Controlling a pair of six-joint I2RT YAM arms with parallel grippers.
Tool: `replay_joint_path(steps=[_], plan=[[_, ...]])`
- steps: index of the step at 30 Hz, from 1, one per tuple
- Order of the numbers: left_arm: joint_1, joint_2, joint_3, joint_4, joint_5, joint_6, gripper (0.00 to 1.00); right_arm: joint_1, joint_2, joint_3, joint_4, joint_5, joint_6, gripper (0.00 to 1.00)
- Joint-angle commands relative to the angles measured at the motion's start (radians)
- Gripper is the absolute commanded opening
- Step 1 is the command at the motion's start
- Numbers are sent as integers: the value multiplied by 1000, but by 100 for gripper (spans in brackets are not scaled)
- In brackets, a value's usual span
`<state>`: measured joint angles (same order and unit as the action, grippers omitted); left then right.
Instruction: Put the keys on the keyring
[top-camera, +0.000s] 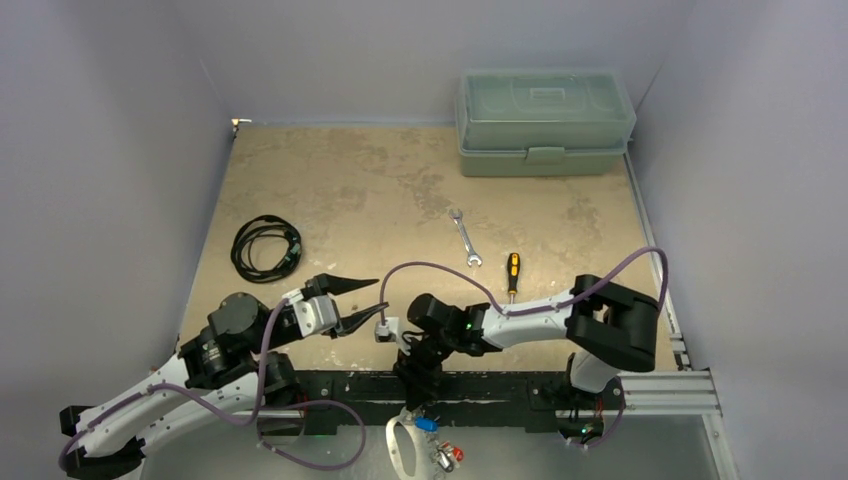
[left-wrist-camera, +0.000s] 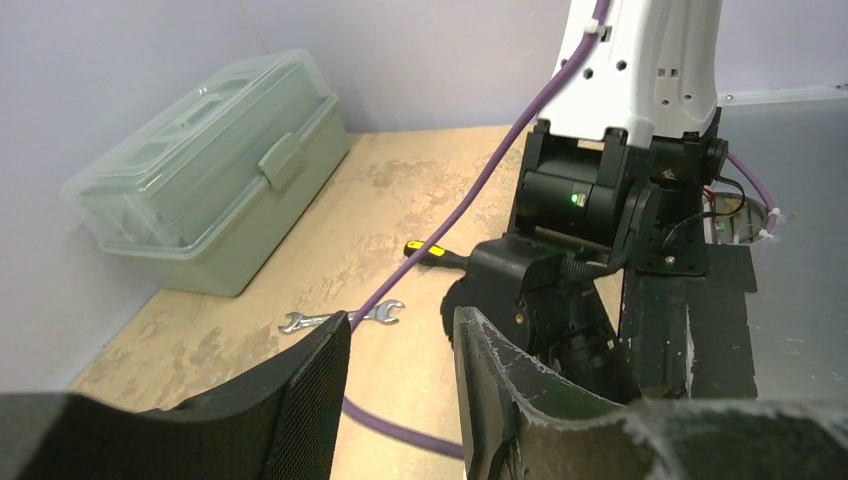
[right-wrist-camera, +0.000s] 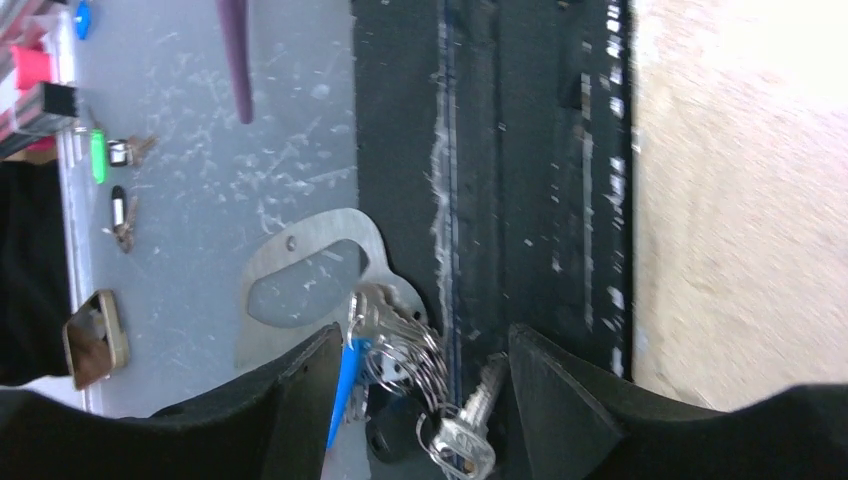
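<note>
At far left the cable (top-camera: 265, 247) lies coiled near the wall, close to my left arm. My left gripper (top-camera: 380, 295) is held high over the table (top-camera: 380, 190), jaws spread and empty. My right gripper (right-wrist-camera: 425, 335) points down past the black strip (right-wrist-camera: 520, 150), fingers wide apart, straddling the bunch of keys (right-wrist-camera: 400, 345) at the edge of the keyring (right-wrist-camera: 320, 245). It grips nothing, and I cannot tell whether a pad touches the bunch. The keyring lies flat on the scratched metal sheet (right-wrist-camera: 200, 120) beside the strip. Its lower part is hidden behind one finger, and the overhead frame cuts it off. Two loose keys (right-wrist-camera: 125, 150) lie further out on the sheet. Rightward, the wrench (top-camera: 464, 238) and screwdriver (top-camera: 512, 272) lie on open table, and the box (top-camera: 545, 120) stands in the far corner.
</note>
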<state>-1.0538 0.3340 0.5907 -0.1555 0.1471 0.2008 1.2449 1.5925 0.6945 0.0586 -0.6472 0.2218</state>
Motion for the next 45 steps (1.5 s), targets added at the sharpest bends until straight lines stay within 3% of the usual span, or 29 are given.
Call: replay_joint_path(steps=[1, 3, 9, 17, 23, 36, 45], plan=[[3, 13, 6, 4, 26, -10, 42, 21, 57, 39, 59, -59, -30, 63], [2, 14, 5, 4, 31, -11, 42, 21, 63, 35, 69, -54, -30, 55], [3, 23, 7, 3, 41, -12, 41, 21, 45, 24, 76, -55, -26, 47], [3, 28, 8, 1, 43, -14, 41, 21, 57, 8, 102, -56, -5, 17], [3, 32, 9, 0, 47, -15, 41, 21, 27, -9, 124, -59, 1, 0], [3, 38, 9, 1, 55, -16, 41, 15, -150, -53, 213, -96, -18, 0], [3, 34, 12, -3, 52, -18, 41, -62, -195, -5, 121, -5, -101, 0]])
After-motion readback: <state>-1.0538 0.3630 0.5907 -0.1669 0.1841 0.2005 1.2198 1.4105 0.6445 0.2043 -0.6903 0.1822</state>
